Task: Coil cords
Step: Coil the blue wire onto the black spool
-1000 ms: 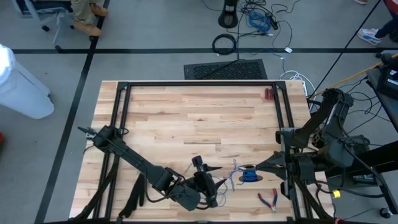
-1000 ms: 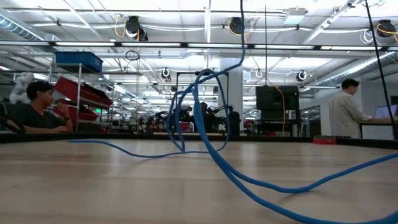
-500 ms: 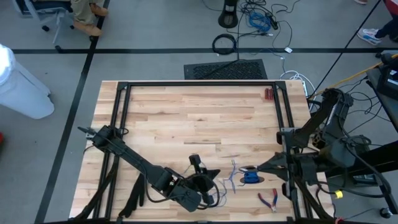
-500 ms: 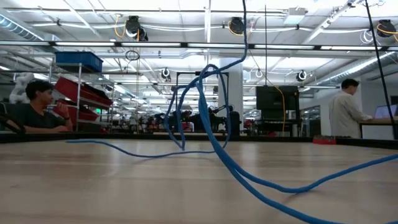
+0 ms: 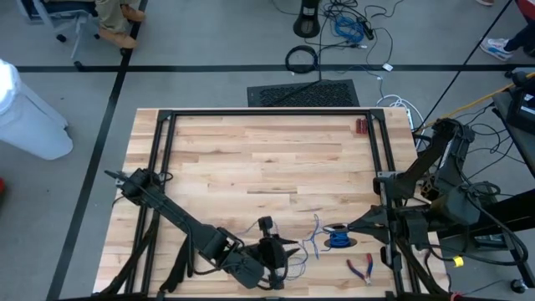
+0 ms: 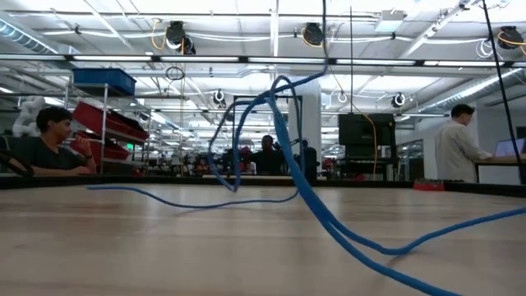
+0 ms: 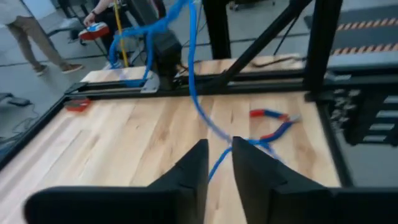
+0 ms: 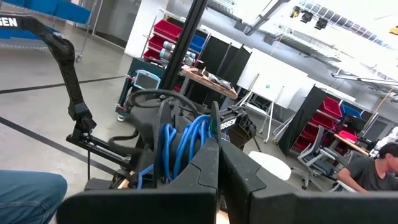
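The thin blue cord (image 5: 313,237) lies near the table's front right. Part of it is gathered into a small blue bundle (image 5: 337,237) at my right gripper (image 5: 340,229), which is shut and raised. From there loops of cord (image 6: 283,131) hang in the air and a strand trails over the wood (image 6: 164,197). My left gripper (image 5: 288,248) points toward the bundle from the left. Its fingers (image 7: 193,171) stand a little apart, and a strand of cord (image 7: 214,167) runs through the gap. I cannot tell whether that strand touches them. My right gripper (image 8: 217,165) is shut with several blue loops of cord (image 8: 179,148) bunched at its fingers. The fingers point roughly level toward the table's left. They hide the place of contact. The loops are lifted clear and the rest of the cord hangs down to the table.
Red-handled pliers (image 5: 361,267) lie on the wood at the front right, close to the cord. A small red item (image 5: 360,126) sits at the far right. Black frame rails (image 5: 164,142) run along the table's sides. A thick black cable ring (image 5: 301,58) lies on the floor beyond.
The raised loops of the cord have swung and spread wider, and their top has risen a little. The strand that lies on the table has stayed where it was.
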